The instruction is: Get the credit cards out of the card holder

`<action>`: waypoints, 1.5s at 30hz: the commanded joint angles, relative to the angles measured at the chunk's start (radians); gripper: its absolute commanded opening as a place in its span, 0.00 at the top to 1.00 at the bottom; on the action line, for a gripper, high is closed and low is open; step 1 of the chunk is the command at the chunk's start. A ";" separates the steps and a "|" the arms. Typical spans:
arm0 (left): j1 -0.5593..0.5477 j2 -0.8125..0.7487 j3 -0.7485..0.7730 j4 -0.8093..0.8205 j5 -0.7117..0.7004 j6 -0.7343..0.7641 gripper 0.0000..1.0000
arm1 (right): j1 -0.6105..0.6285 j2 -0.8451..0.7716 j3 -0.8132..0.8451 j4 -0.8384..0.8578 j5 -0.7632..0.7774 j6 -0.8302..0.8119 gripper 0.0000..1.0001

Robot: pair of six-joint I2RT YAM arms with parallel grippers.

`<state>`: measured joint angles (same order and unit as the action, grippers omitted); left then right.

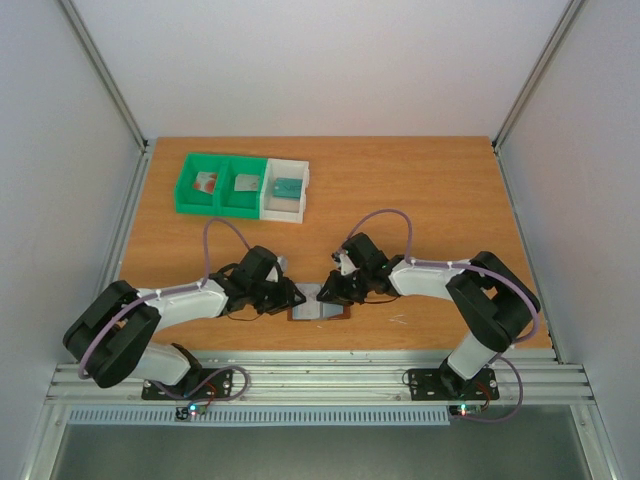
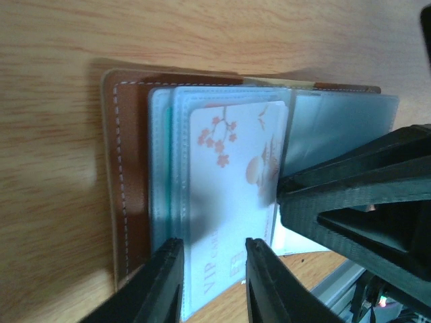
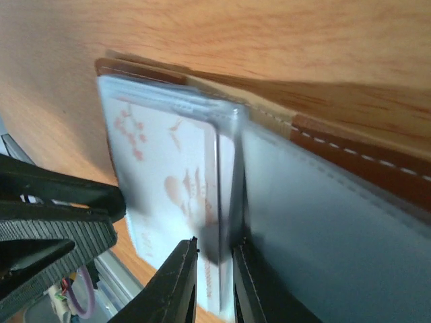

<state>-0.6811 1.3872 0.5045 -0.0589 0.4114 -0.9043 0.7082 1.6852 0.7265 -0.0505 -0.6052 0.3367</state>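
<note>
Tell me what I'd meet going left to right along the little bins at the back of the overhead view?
Left compartment of the green bin, holding a white card with red mark → its right compartment, holding a greyish card → white bin, holding a teal card.

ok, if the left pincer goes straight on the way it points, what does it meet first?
The white card in the holder. Its near edge lies right between the left pincer fingers. Whether they touch it is unclear.
</note>
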 commanded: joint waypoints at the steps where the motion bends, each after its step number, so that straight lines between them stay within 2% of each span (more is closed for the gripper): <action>1: -0.004 0.034 -0.007 0.007 -0.018 0.031 0.89 | 0.008 0.051 -0.011 0.021 -0.027 0.012 0.84; 4: -0.005 0.054 -0.020 0.025 -0.020 0.028 0.99 | 0.008 0.059 -0.018 0.011 -0.018 0.000 0.86; 8: -0.005 0.045 -0.021 -0.018 -0.045 0.040 1.00 | 0.007 0.030 -0.023 -0.021 0.030 -0.024 0.95; 12: -0.004 0.041 -0.027 -0.045 -0.071 0.050 0.98 | 0.007 -0.022 -0.022 -0.064 0.101 -0.057 0.99; 16: -0.004 0.052 -0.054 -0.004 -0.063 0.035 0.88 | 0.005 -0.054 -0.034 -0.067 0.124 -0.062 0.99; 24: -0.004 0.069 -0.082 0.096 -0.048 0.011 0.95 | 0.005 -0.072 -0.048 -0.031 0.081 -0.048 0.99; 28: -0.005 0.052 -0.085 0.116 -0.045 -0.002 0.96 | 0.005 -0.046 -0.035 -0.020 0.069 -0.060 0.88; 32: -0.005 0.045 -0.088 0.113 -0.052 0.001 0.97 | 0.001 -0.027 -0.046 -0.001 0.074 -0.059 0.86; 36: -0.004 0.044 -0.092 0.123 -0.054 -0.002 0.98 | 0.000 -0.013 -0.055 0.024 0.061 -0.047 0.90; 40: -0.004 0.046 -0.098 0.134 -0.057 -0.004 0.98 | -0.006 -0.016 -0.059 0.024 0.064 -0.052 0.98; 45: -0.005 0.046 -0.102 0.135 -0.060 -0.007 0.98 | -0.018 -0.057 -0.080 0.021 0.062 -0.041 0.99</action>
<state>-0.6811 1.4200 0.4351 0.0944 0.4030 -0.9100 0.6994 1.6547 0.6769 -0.0158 -0.5625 0.2935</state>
